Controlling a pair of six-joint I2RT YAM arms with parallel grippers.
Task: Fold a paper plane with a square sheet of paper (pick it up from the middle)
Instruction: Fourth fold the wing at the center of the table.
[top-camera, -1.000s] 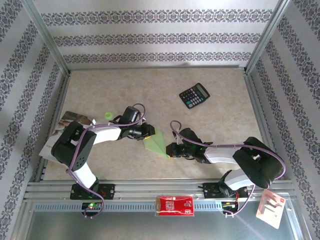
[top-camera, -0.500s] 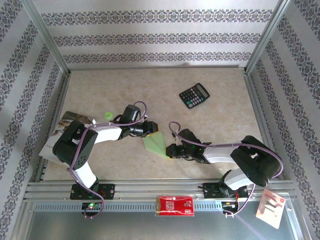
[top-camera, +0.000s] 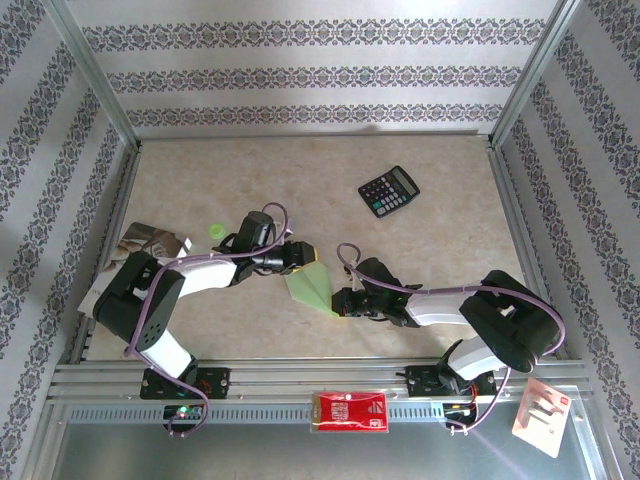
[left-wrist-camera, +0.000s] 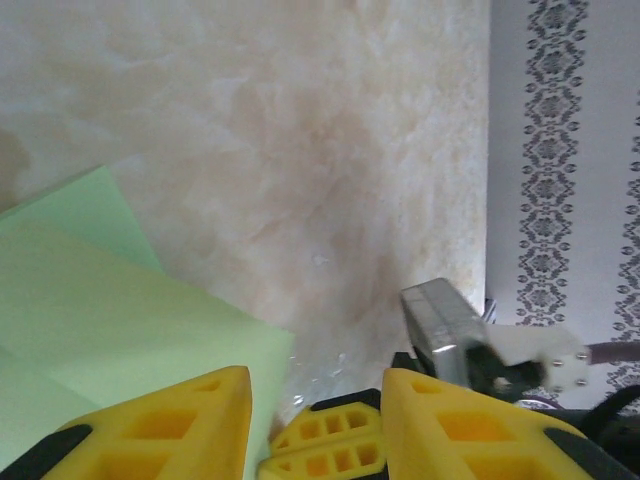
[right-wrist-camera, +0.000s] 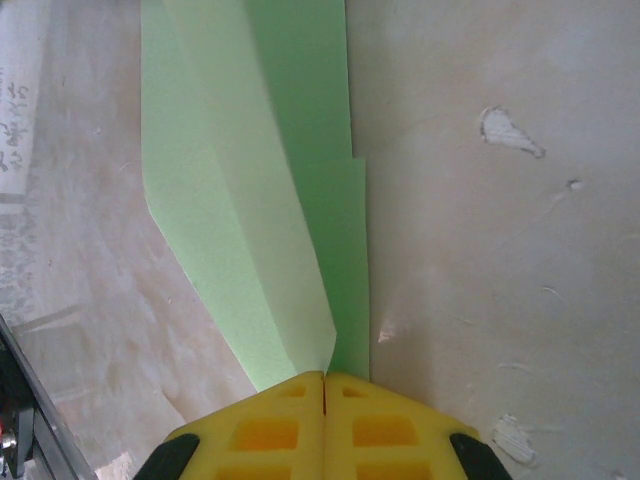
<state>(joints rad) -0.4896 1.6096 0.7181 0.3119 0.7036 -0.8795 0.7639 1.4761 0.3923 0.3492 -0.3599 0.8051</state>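
Observation:
The light green paper lies folded into a slim, pointed paper plane (top-camera: 310, 285) on the beige table, just in front of the two arms. My right gripper (top-camera: 342, 302) is shut on its pointed near end, and in the right wrist view the yellow fingers (right-wrist-camera: 325, 378) pinch the tip of the plane (right-wrist-camera: 260, 200) with no gap. My left gripper (top-camera: 300, 254) is at the plane's wide far end. Its jaws (left-wrist-camera: 315, 400) stand open, and the folded paper (left-wrist-camera: 110, 300) lies beside and under the left finger (left-wrist-camera: 160, 425).
A black calculator (top-camera: 389, 191) lies at the back right. A small green dot (top-camera: 214, 231) and a printed booklet (top-camera: 150, 241) lie at the left. A red-and-white packet (top-camera: 350, 410) sits on the front rail, a white tag (top-camera: 541, 414) at its right. Patterned walls enclose the table.
My left gripper has opened and drawn slightly back and up from the plane's wide end. The plane and the right gripper have stayed where they were.

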